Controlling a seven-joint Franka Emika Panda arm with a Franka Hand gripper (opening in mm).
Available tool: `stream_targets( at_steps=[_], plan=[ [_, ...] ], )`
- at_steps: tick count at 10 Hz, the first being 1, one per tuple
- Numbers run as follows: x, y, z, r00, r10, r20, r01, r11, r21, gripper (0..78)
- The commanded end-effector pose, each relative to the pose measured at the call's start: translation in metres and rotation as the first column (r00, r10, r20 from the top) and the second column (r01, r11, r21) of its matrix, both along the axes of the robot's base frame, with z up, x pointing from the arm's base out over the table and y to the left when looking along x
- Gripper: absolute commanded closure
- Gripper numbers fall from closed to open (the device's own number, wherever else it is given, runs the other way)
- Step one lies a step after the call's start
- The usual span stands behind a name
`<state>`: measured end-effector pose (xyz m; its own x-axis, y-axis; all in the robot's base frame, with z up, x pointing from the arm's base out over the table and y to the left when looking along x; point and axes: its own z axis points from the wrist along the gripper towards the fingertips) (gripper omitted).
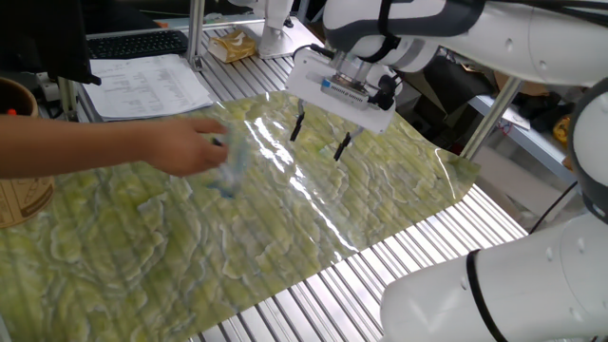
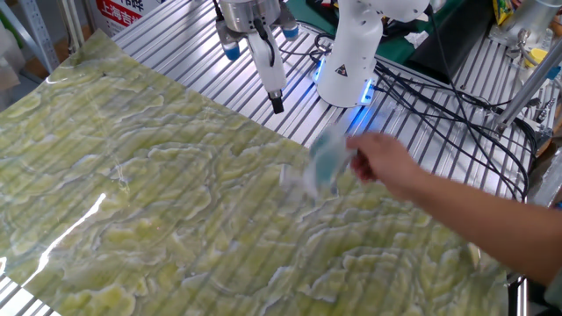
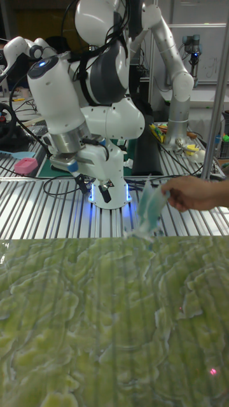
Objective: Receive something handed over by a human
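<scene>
The human's hand (image 1: 185, 147) reaches in from the left and pinches a white toy dragon with pale teal wings, which hangs blurred just above the green sheet. My gripper (image 1: 318, 142) hovers to the right of the toy dragon, apart from it, fingers pointing down, open and empty. From the other fixed view the toy dragon dangles from the hand (image 2: 386, 162), and my gripper (image 2: 277, 105) is up and to the left of it. The tall fixed view shows the toy dragon under the hand (image 3: 191, 193), with my gripper (image 3: 94, 189) to its left.
A shiny green-patterned sheet (image 1: 285, 237) covers the slatted metal table. Papers (image 1: 152, 85) and a keyboard (image 1: 133, 43) lie at the back left, and a wooden cup (image 1: 19, 142) stands at the left edge. My white base (image 2: 351, 61) and black cables (image 2: 439, 96) are behind the sheet.
</scene>
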<state>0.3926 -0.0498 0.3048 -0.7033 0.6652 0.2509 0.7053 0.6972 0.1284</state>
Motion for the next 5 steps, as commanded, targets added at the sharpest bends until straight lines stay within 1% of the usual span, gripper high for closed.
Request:
stream_targets(
  at_steps=[1, 2, 3, 5],
  plan=[
    [0.0016, 0.0016, 0.0008, 0.996, -0.074, 0.048, 0.074, 0.997, -0.006, 0.2],
    [0.0016, 0.0016, 0.0008, 0.995, -0.079, 0.056, 0.079, 0.997, -0.010, 0.2],
    [0.0016, 0.0016, 0.0008, 0.996, -0.070, 0.057, 0.072, 0.997, -0.027, 0.2],
    [0.0016, 0.0016, 0.0008, 0.997, -0.002, 0.075, 0.002, 1.000, -0.009, 0.2]
  ],
)
